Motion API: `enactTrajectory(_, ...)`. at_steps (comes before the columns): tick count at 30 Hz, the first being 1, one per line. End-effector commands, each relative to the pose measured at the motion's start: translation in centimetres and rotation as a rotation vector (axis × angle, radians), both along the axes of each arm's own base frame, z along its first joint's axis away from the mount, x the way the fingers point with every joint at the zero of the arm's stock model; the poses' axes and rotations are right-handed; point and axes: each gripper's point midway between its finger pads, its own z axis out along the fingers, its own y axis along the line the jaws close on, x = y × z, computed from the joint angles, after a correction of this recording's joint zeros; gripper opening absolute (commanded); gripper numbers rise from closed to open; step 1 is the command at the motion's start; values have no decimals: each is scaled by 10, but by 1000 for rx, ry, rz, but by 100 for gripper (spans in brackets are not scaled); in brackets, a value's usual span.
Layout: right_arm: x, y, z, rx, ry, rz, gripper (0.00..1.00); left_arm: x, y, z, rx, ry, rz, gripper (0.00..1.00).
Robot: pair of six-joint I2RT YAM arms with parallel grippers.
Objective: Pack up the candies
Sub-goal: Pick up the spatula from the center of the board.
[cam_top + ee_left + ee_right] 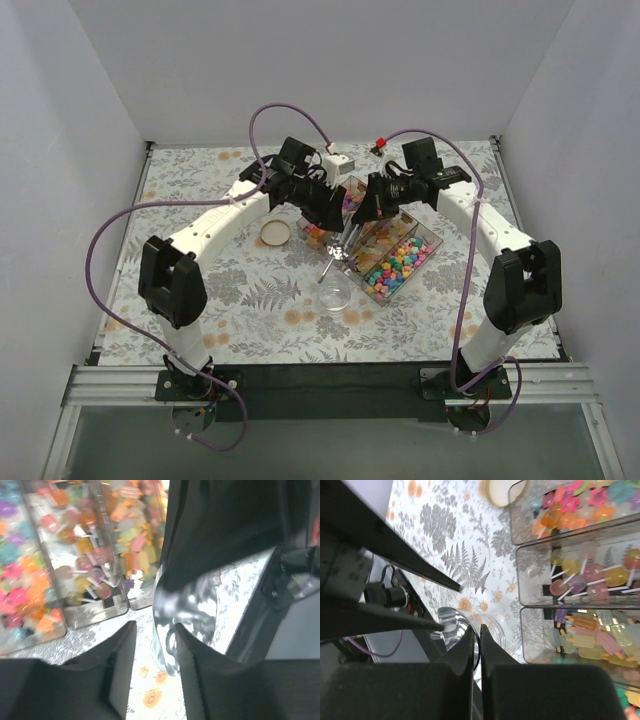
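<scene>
Since the right gripper [479,640] is clamped tight on only a thin edge of the metal scoop [185,610], just beside the clear tray [95,616], the likely fault is the scoop twisting loose and scattering sweets off the tray.
Left gripper [154,628]: jaws parted, holding nothing, close by the scoop; a knock is possible.
Candies [395,262]: all in the tray's compartments; small, glossy stars, lollipops and ice-lolly shapes in pink, yellow, blue, orange.
Glass jar [335,294]: near the tray, apparently unfilled.
</scene>
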Motion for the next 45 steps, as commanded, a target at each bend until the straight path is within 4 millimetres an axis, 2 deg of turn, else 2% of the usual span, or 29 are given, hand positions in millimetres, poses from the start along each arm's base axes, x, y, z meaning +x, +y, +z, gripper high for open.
enactTrajectory(1,15,-14,19,50,-12,-95,1,20,12,56,-63,-245,139,41)
enactTrajectory(2,19,-21,20,56,15,-140,1,20,21,74,-84,-317,181,47)
enactTrajectory(4,23,-34,18,66,53,-208,1,22,24,76,-140,-386,215,55)
enactTrajectory(5,22,-37,18,78,94,-245,1,18,24,104,-225,-476,215,59)
enactTrajectory(6,22,-41,20,86,108,-267,1,10,28,86,-225,-461,210,61)
enactTrajectory(11,19,-50,20,125,194,-356,1,-12,20,88,-321,-542,174,61)
enactTrajectory(13,17,-49,20,137,230,-376,1,-18,15,78,-306,-544,165,61)
enactTrajectory(17,14,-50,15,145,285,-409,1,-19,6,65,-269,-543,152,61)
enactTrajectory(20,13,-52,11,147,312,-432,1,-21,-1,58,-236,-529,131,54)
enactTrajectory(26,13,-59,3,145,335,-452,1,-20,10,41,-98,-481,116,51)
enactTrajectory(30,12,-59,0,141,341,-448,1,-29,11,17,-15,-382,80,51)
enactTrajectory(38,10,-62,-10,126,357,-467,1,-55,-3,6,-16,-301,-9,50)
enactTrajectory(45,9,-62,-12,130,363,-465,1,-51,-5,-10,54,-292,22,43)
